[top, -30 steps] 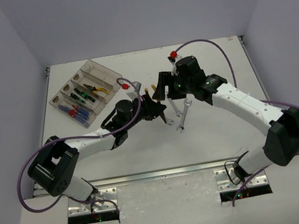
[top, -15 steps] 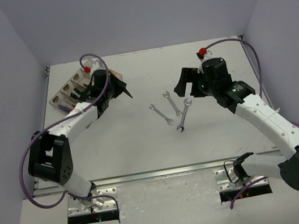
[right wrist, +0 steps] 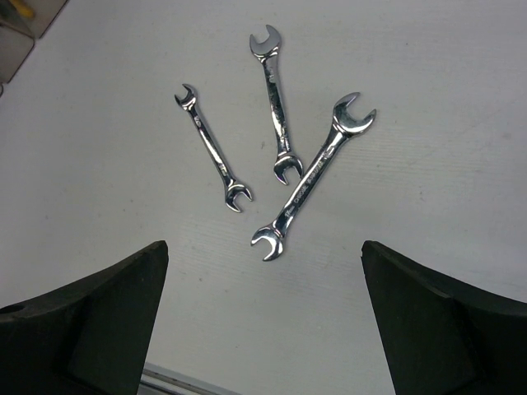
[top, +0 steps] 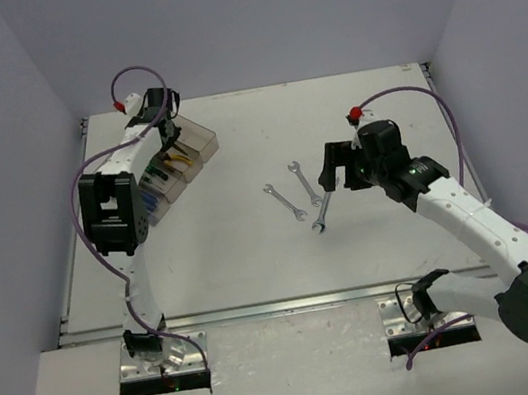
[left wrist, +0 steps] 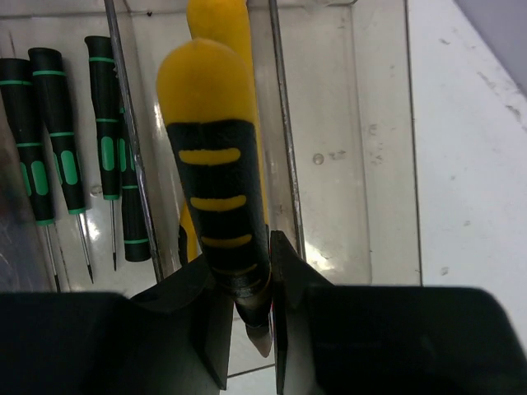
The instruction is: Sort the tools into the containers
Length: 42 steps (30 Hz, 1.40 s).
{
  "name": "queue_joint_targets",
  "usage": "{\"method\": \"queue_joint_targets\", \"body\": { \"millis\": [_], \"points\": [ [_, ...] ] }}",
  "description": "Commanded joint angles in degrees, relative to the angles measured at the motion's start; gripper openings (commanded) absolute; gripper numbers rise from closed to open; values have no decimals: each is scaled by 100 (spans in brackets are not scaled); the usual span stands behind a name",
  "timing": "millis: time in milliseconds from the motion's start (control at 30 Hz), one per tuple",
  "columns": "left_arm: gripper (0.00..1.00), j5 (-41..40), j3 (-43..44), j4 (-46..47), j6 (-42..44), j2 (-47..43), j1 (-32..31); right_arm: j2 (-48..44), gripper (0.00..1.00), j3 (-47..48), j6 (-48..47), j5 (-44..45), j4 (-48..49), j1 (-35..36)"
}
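We see the left gripper (top: 169, 140) over the clear bins (top: 202, 140); three silver wrenches (top: 303, 183) lie on the table (top: 244, 262) beside the right gripper (top: 331, 164).

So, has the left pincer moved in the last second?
Yes. The left pincer swung left from beside the wrenches to the clear bins, gripping a yellow-and-black screwdriver.
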Motion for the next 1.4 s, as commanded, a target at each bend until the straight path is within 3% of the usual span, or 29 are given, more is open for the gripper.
{"method": "queue_joint_targets", "body": {
  "millis": [0,233,333,500,700,800,867,933,1200,1300,1367],
  "points": [
    [0,-388,644,-261,33,125,95,-162,99,-74,-167,-98,164,-46],
    [0,-169,697,-136,28,377,255,-166,99,-145,-165,-174,194,-39],
    [15,-198,729,-115,10,443,257,-180,99,-196,-151,-249,232,-43],
    [63,-147,745,-17,86,418,263,-157,99,-237,-136,-314,325,-46],
    [72,346,620,155,117,-56,263,-29,99,-255,-130,-293,346,-44],
    [85,761,302,366,241,-785,258,88,99,-256,-111,-185,357,-38],
    [100,1086,15,448,452,-1416,227,213,99,-243,5,-12,361,-46],
    [100,1382,-324,533,657,-1690,201,360,99,-199,177,241,324,-46],
    [100,2300,-3766,1258,793,-6086,-241,1647,99,476,780,1396,-495,-41],
    [100,2398,-4762,1141,808,-7627,-273,2059,97,502,970,1170,-367,-37],
    [100,2469,-5043,977,940,-8141,-273,2168,92,310,1017,942,-112,-28]
  ]
}}
